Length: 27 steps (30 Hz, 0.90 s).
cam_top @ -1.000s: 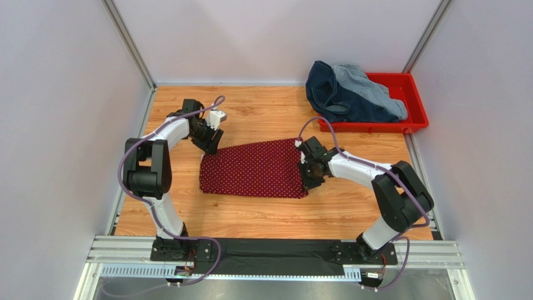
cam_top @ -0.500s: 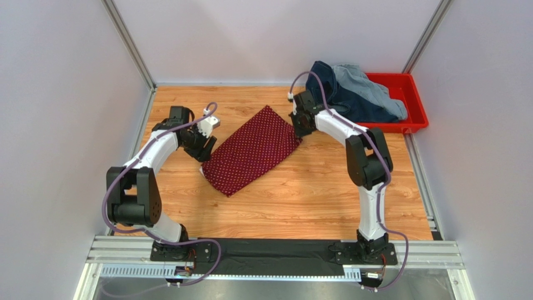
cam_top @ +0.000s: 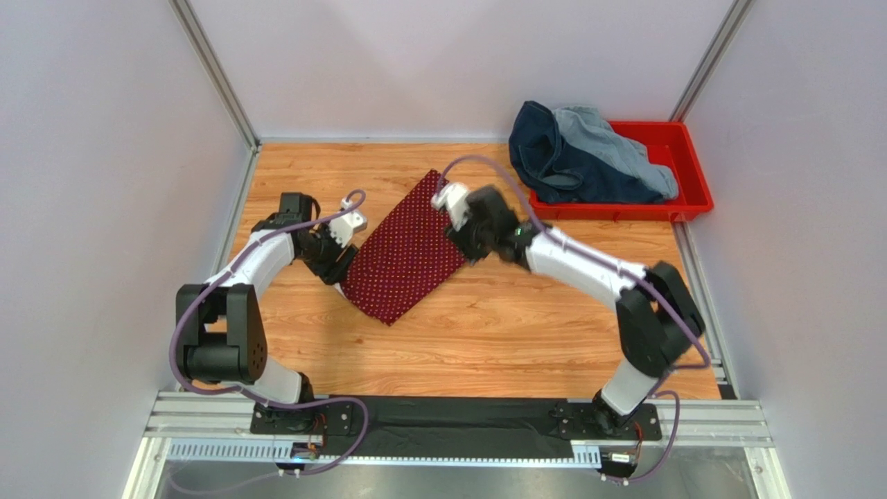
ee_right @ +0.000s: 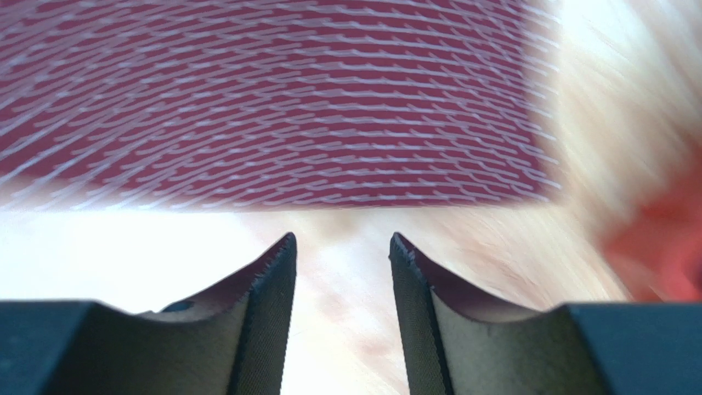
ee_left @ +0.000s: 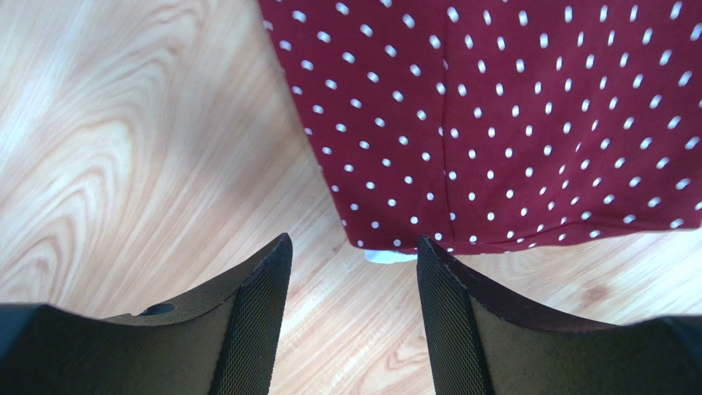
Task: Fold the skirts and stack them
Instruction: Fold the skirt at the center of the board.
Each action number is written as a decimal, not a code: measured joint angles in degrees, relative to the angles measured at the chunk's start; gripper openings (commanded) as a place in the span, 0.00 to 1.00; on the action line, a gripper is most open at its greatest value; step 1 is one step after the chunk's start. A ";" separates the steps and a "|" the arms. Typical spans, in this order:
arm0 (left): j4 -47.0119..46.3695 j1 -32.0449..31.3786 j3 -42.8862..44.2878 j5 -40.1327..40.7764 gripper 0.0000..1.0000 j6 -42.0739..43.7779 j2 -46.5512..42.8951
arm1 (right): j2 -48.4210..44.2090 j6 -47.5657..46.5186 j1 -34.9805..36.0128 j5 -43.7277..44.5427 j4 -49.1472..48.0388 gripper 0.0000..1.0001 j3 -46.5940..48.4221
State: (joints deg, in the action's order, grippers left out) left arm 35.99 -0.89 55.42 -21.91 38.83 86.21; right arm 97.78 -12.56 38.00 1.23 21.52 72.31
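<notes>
The dark red dotted skirt (cam_top: 408,250) lies folded flat and slanted on the wooden table. My left gripper (cam_top: 335,258) is open and empty at its left corner; in the left wrist view the skirt's corner (ee_left: 494,123) lies just beyond the gripper (ee_left: 354,255), with a small white tag peeking out. My right gripper (cam_top: 465,231) is open and empty over the skirt's right edge; its view is blurred, with the skirt (ee_right: 272,99) ahead of the gripper (ee_right: 342,247). The navy denim skirt (cam_top: 557,156) and the light blue-grey denim skirt (cam_top: 614,146) lie heaped in the red tray.
The red plastic tray (cam_top: 692,192) stands at the back right corner and the heap hangs over its left rim. Grey walls close the table at the left, back and right. Bare wood (cam_top: 500,333) lies in front of the skirt.
The right arm swung left from the skirt's far corner to its right edge. The skirt turned a little steeper and narrower. The left gripper shifted slightly toward its left corner.
</notes>
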 measured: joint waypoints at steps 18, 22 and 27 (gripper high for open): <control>-0.85 0.33 0.85 -5.60 0.47 4.68 6.78 | 11.58 -16.61 13.33 -3.78 -15.45 0.38 -3.08; 1.95 0.33 0.85 -6.16 0.34 5.25 8.52 | 11.96 -18.97 12.90 -1.36 -13.18 0.31 -3.19; 5.46 0.00 -0.20 -8.09 0.31 6.32 8.50 | 11.85 -20.76 10.32 0.15 -12.24 0.32 -5.40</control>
State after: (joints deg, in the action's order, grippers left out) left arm 41.45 -0.89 55.22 -30.00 45.15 94.72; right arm 109.62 -33.32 48.31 1.39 9.28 66.92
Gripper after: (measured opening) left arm 0.316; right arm 0.310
